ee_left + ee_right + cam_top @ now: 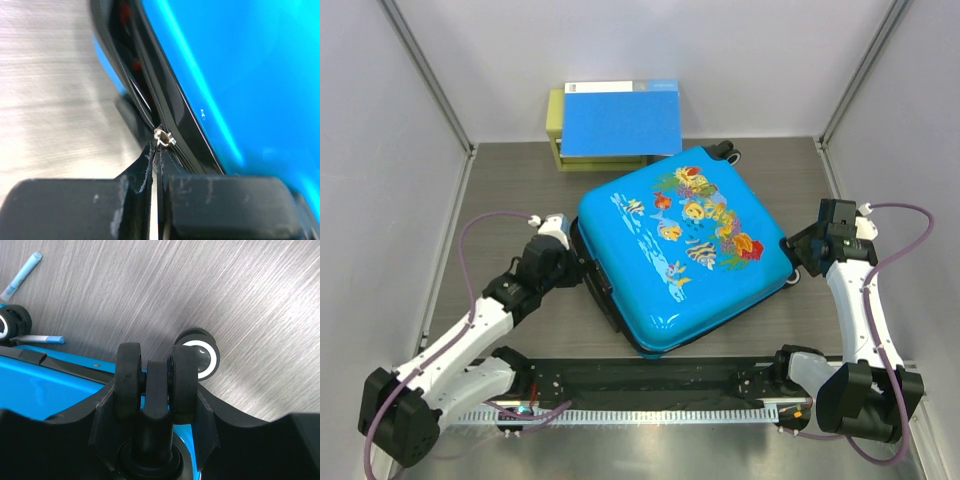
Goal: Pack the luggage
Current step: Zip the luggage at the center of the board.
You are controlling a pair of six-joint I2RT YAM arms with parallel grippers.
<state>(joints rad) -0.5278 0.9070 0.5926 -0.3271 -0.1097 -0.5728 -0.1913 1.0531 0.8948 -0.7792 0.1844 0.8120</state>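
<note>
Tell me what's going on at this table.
Two robot arms are working on the luggage, which lies on the table with its lid down and print up. The left tool is shut on the zipper pull at the case's left edge. The right tool clamps a double wheel at the right corner, apparently steadying the case.

In the top view the luggage [685,250] fills mid-frame, its upper corner close to the yellow-green box [556,135] and blue folder [620,118] at top centre. Bare table [510,180] lies open at upper left and upper right, bounded by white walls [380,150]. Below, only a narrow strip separates it from the black rail [620,380].
</note>
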